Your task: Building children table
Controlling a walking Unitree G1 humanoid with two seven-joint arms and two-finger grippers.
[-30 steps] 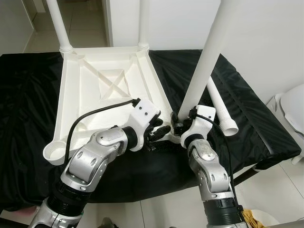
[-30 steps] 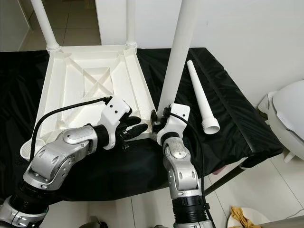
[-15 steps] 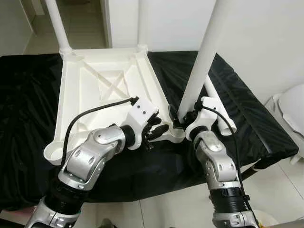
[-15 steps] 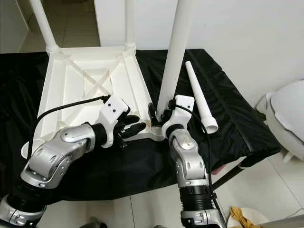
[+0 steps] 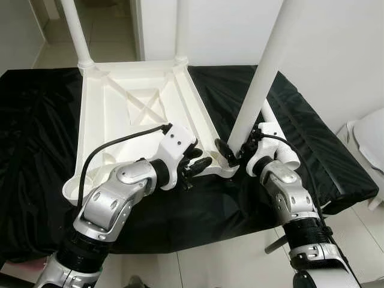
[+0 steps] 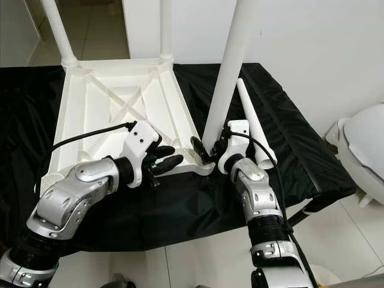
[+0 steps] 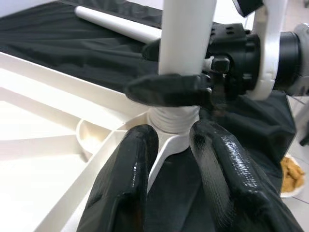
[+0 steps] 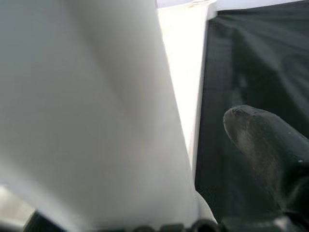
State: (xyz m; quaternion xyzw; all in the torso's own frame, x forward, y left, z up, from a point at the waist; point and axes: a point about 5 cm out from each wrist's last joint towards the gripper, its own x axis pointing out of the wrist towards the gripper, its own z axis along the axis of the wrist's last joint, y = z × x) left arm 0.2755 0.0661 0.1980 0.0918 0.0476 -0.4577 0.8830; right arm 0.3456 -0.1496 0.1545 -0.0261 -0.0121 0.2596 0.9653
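The left hand (image 5: pixel 201 165), fingers held open and pinching nothing, braces the near edge of the upturned tabletop (image 5: pixel 129 114) just beside its corner socket. There the right hand (image 6: pixel 211 150) pinches the base of the upright leg (image 5: pixel 264 66), its long axis vertical over that socket; a spare leg (image 6: pixel 251 129) lies just behind on the black-draped table (image 5: pixel 312 156)
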